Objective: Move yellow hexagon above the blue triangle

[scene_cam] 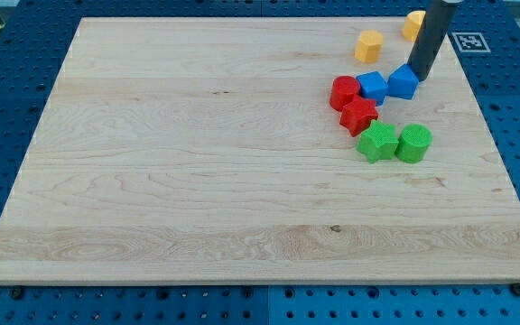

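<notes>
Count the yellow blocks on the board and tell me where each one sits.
2. One yellow block sits near the view's top, above the blue blocks. The other yellow block is further right at the top edge, partly hidden behind my rod; my tip is below it.

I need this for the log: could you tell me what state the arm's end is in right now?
No gripper: my tip holds nothing and sits against the view's right blue block, below the yellow hexagon.

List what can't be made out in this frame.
1. The yellow block at the view's top: the rod covers its right side, so its shape is unclear.
2. Whether my tip touches the blue block beside it: too close to tell.
</notes>
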Motion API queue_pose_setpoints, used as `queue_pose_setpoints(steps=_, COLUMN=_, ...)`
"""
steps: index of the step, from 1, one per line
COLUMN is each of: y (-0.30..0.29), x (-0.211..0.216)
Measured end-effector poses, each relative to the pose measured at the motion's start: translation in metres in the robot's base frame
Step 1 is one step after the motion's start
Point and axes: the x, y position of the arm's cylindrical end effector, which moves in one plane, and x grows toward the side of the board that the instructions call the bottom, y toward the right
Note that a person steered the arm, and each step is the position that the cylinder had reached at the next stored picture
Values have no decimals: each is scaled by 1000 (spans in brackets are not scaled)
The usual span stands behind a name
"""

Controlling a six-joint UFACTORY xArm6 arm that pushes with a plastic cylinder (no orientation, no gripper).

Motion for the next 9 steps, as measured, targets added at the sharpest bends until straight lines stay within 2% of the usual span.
queue_pose_setpoints(steps=2, y=9, x=-50)
queue_pose_setpoints(steps=3, y=16, x=-51)
queue_pose_setpoints(steps=5, y=-39, x=-81)
queue_pose_setpoints(steps=9, y=-133, x=-66)
